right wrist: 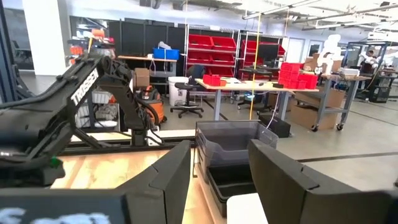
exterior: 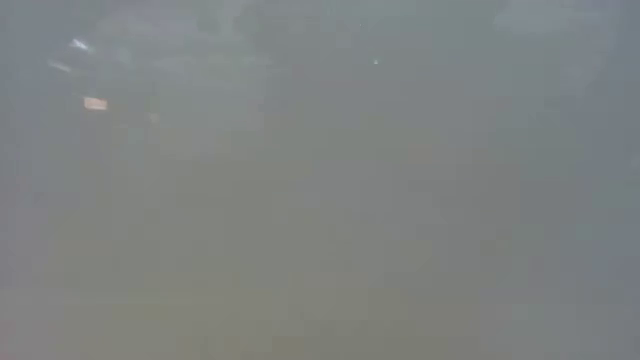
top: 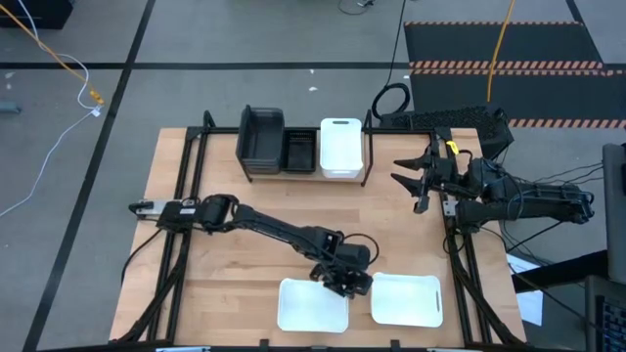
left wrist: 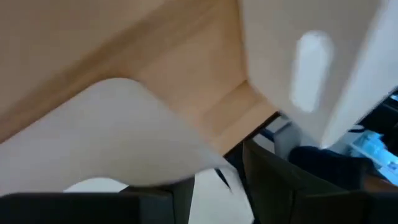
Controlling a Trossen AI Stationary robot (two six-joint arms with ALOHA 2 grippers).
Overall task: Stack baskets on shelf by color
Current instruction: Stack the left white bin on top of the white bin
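Three baskets already sit on the shelf (top: 210,122): grey (top: 260,140), black mesh (top: 299,151), white (top: 340,149). Two white baskets (top: 313,305) (top: 407,299) remain on the counter (top: 215,269), well away from the shelf. The left gripper (top: 344,282) hovers between them, fingers unclear; the right gripper (top: 419,184) waits beside the shelf, fingers apart.

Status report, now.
Left gripper low between two white baskets at the table's near edge. Right gripper open, waiting beside the shelf. Nothing in the way.

We see two white baskets (top: 313,305) on our light wooden table (top: 245,264), a dark grey basket (top: 260,142), a black basket (top: 299,150) and another white one (top: 340,149) behind; our arms are black.
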